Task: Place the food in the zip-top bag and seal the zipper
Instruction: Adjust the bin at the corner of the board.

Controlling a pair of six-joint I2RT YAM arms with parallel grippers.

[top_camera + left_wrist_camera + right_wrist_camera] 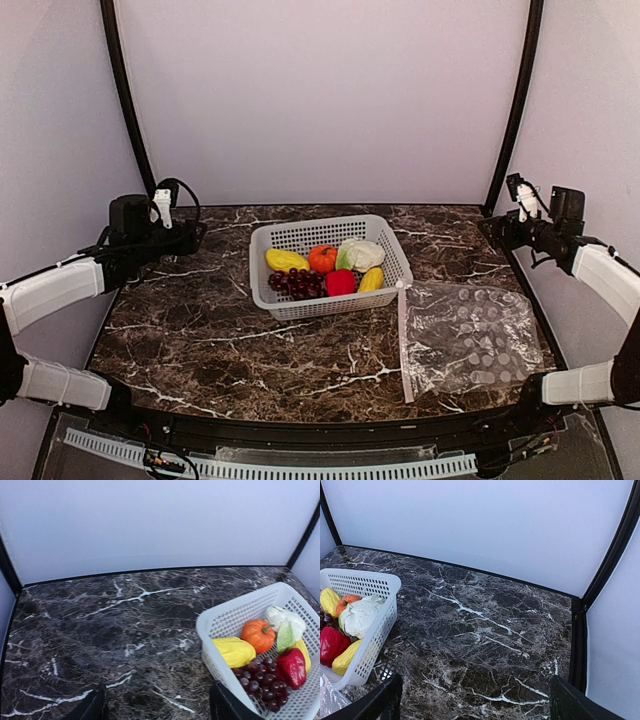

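- The left arm (pixel 50 290) is folded at the left side: its lower white link runs outward from the base, and its upper white link comes back inward.
- The left gripper (pixel 190 237) is level and points to the right in the top view.
- In the left wrist view, the left gripper (pixel 157 710) has its jaws apart with nothing between them; only the dark tips of its fingers (pixel 92 707) show at the bottom edge.
- The right arm (pixel 605 275) is folded the same way, mirrored, at the right side.
- The right gripper (pixel 497 230) points to the left in the top view.
- In the right wrist view, the right gripper (pixel 477 705) is spread wide and holds nothing.
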